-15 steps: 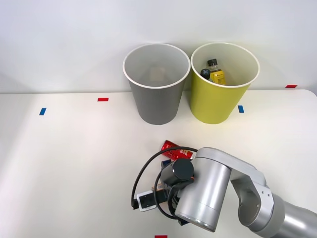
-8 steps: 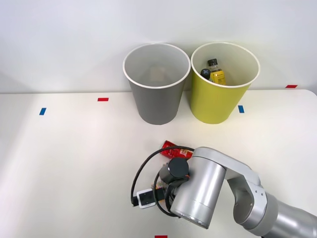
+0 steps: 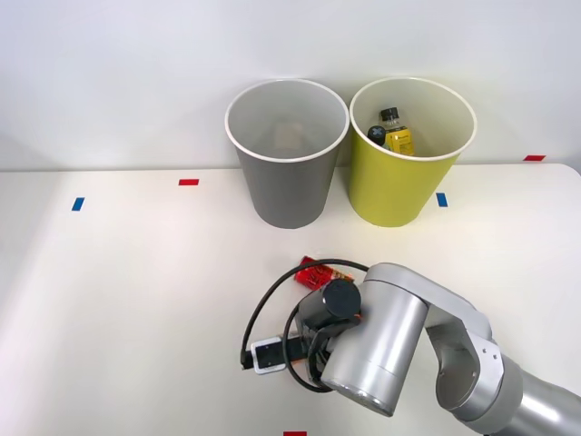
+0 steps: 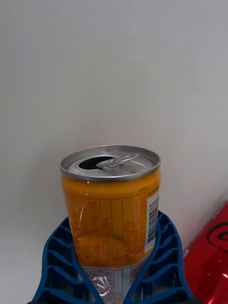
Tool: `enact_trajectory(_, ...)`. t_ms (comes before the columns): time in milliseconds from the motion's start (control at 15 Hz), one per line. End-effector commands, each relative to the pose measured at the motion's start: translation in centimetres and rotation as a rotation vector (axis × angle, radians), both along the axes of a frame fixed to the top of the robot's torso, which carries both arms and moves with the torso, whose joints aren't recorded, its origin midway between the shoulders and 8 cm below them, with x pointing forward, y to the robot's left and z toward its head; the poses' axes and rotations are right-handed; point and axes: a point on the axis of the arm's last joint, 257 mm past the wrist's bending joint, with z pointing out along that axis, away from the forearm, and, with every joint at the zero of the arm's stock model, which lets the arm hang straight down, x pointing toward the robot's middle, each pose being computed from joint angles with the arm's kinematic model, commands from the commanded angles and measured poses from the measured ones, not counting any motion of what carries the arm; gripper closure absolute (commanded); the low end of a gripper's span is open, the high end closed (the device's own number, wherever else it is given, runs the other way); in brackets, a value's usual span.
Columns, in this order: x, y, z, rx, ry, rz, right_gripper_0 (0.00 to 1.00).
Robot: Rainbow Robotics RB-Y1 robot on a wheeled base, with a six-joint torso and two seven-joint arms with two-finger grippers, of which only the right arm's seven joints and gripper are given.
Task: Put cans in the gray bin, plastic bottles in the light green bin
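Cans come first here: the orange-banded can [image 4: 111, 204] sits between the two blue ribbed fingers [image 4: 59, 259] of the right pincer [image 4: 111, 266], which curve round its lower body on both sides and pinch it. Its silver end faces the wrist camera, tab up and mouth open. Gripping low on the wall looks deliberate, since that leaves the top free and keeps the can in line for a lift toward the bins. Just beside it lies the red can [image 4: 209, 256], touching or nearly touching one finger; a sliver of it [image 3: 318, 272] peeks out from behind the arm in the front view, so it may get nudged as the first can rises.

Farther off, at the back of the bench [image 3: 118, 291], stand the two bins side by side, rims almost touching. A pale beige item lies in the gray bin [image 3: 287, 154], and both cans seem to be waiting their turn. In the light green bin [image 3: 408, 154], the plastic bottles [image 3: 390, 132] already rest, black caps and a yellow label showing above the rim.

White and plain, the bench carries small red and blue tape marks [image 3: 188, 182], with a bare pale wall behind.
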Motion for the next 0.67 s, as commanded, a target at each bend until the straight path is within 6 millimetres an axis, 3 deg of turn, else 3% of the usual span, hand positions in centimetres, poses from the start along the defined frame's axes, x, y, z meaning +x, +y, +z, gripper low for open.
enact_trajectory(67, 0.7, 1.2, 2.2, 0.104, -0.024, -0.020, 1.00)
enact_trajectory(333, 3.3, 2.2, 5.4, 0.289, -0.079, -0.086, 1.00)
enact_trajectory(533, 4.4, 4.1, 7.8, 0.507, -0.094, -0.152, 1.00)
enact_trajectory(667, 4.8, 5.8, 10.4, 0.699, -0.077, -0.199, 1.00)
